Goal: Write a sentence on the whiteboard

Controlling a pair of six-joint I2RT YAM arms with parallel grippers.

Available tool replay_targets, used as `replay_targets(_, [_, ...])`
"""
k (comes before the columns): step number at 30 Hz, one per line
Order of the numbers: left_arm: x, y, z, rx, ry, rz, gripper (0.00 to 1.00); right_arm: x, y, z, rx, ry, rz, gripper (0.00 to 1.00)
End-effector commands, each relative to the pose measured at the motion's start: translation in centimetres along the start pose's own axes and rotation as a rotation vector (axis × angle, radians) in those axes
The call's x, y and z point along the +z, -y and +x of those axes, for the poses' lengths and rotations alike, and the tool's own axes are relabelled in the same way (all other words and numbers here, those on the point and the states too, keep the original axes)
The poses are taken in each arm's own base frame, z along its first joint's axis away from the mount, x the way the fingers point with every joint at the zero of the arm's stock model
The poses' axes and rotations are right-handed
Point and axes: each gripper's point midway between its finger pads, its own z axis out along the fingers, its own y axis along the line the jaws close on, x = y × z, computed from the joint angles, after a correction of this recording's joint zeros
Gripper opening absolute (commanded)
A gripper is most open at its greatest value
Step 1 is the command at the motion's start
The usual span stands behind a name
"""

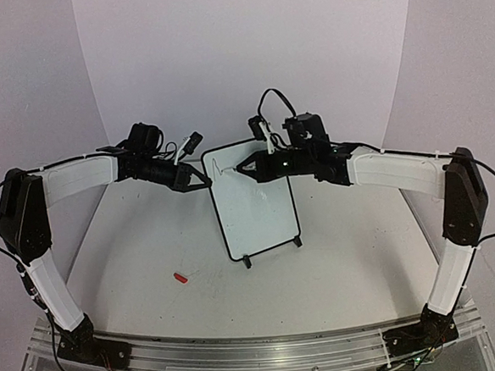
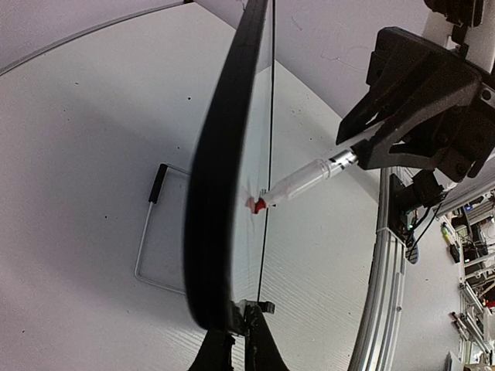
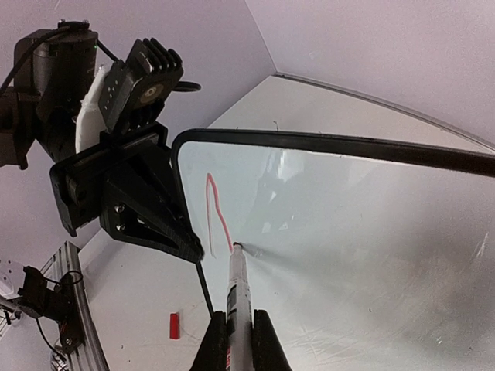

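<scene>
**Marker tip on the board, one red stroke drawn**

The whiteboard (image 1: 262, 210) stands upright on its feet at mid-table (image 1: 141, 244). The left gripper (image 1: 205, 182) is clamped on its upper left edge. The right gripper (image 1: 246, 167) grasps a marker (image 3: 238, 282), its tip touching the board beside a red stroke (image 3: 215, 212) near that corner. A red cap (image 1: 181, 278) lies on the near left.

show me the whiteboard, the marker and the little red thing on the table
whiteboard (image 1: 258, 210): top external view, bare white face.
marker (image 3: 239, 290): right wrist view, middle of the barrel.
red piece (image 1: 181, 278): top external view, its middle.
</scene>
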Motion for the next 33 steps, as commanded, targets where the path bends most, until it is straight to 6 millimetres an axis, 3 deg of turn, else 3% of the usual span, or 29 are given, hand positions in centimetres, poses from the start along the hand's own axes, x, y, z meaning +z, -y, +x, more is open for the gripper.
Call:
replay_targets(1, [0.3,1.5,0.0,0.077,-0.017,0.010,0.00,-1.6,-0.3,-5.1,-0.031,0.135,0.044,0.00])
replay_targets(8, [0.3,1.6,0.0,0.077,-0.018,0.010,0.00,-1.5,-0.3,-6.2,-0.036,0.162,0.050,0.00])
replay_targets(14, [0.3,1.5,0.0,0.077,-0.020,0.007,0.00,-2.3,-2.1,-6.9,-0.055,0.187,-0.027,0.00])
replay_targets(19, [0.2,1.5,0.0,0.079,-0.019,0.004,0.00,-3.6,-3.4,-5.7,-0.056,0.179,-0.099,0.00])
replay_targets(27, [0.2,1.5,0.0,0.080,-0.019,0.001,0.00,-3.0,-1.3,-2.6,-0.011,0.130,-0.032,0.00])
replay_targets(33, [0.3,1.4,0.1,0.077,-0.021,0.001,0.00,-2.4,-0.7,-2.4,-0.007,0.128,-0.014,0.00])
